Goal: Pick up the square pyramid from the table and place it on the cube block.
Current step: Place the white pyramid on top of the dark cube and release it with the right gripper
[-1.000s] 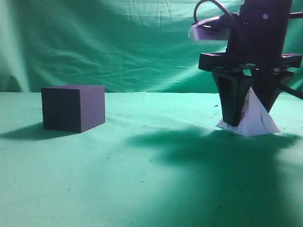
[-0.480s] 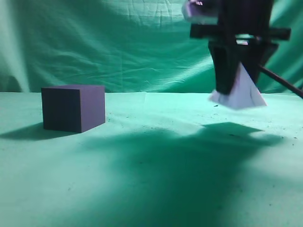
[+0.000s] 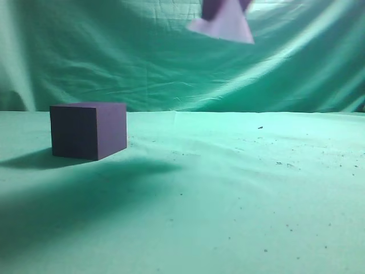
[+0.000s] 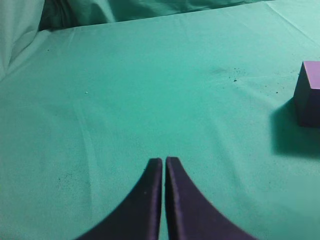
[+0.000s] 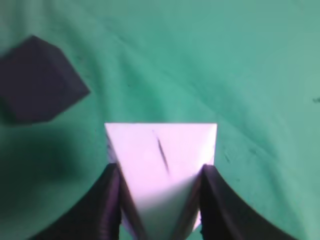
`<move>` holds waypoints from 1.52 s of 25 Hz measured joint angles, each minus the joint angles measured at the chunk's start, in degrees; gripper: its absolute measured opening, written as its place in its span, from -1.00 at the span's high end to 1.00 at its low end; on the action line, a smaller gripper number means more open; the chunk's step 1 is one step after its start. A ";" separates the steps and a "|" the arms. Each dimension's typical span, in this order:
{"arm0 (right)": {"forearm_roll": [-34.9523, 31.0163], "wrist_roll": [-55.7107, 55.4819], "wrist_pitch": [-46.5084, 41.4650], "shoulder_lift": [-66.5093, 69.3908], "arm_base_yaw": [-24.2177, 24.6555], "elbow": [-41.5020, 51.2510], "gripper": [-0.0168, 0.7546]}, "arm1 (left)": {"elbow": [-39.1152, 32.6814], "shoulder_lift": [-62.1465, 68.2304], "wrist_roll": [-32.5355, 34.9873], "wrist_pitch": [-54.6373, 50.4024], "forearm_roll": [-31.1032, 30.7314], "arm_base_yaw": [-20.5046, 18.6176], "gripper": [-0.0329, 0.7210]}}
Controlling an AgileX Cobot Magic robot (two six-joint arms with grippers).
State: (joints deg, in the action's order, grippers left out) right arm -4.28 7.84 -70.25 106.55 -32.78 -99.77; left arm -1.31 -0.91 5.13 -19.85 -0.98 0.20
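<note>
The dark purple-black cube block point(image 3: 88, 130) stands on the green table point(image 3: 228, 188) at the left; it also shows in the left wrist view point(image 4: 309, 93) and in the right wrist view point(image 5: 39, 80). The pale-lilac square pyramid point(image 3: 225, 24) hangs high at the top edge of the exterior view, right of the cube. My right gripper point(image 5: 159, 172) is shut on the pyramid point(image 5: 161, 155), its fingers on two opposite faces. In the exterior view only the finger tips show at the top edge. My left gripper point(image 4: 163, 161) is shut and empty over bare cloth, left of the cube.
A green cloth backdrop point(image 3: 142, 68) hangs behind the table. Small dark specks lie scattered on the cloth point(image 3: 260, 128). A broad shadow falls on the table in front of the cube point(image 3: 74, 194).
My right gripper has lifted the pyramid off the table, carrying it up and to the left toward the cube. The arm has risen almost out of the exterior view.
</note>
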 joint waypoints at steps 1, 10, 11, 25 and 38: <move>-0.25 0.39 -0.28 0.47 -1.49 -1.90 0.15 | 0.00 0.00 0.00 0.00 0.00 0.00 0.91; 1.48 1.37 -1.04 13.55 -15.15 -17.92 0.15 | 0.00 0.00 0.00 0.00 0.00 0.00 0.91; 1.64 1.49 -1.04 15.02 -15.91 -18.84 0.15 | 0.00 0.00 0.00 0.00 0.00 0.00 0.91; 3.08 1.62 -1.01 21.10 -17.33 -20.77 0.15 | 0.00 0.00 0.00 0.00 0.00 0.00 0.91; 3.19 3.38 -0.92 21.84 -17.33 -21.16 -0.13 | 0.00 0.00 0.00 0.00 0.00 0.00 0.91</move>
State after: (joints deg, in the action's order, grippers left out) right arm -1.09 11.22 -71.18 128.40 -50.12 -120.93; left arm -1.31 -0.91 5.13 -19.85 -0.98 0.20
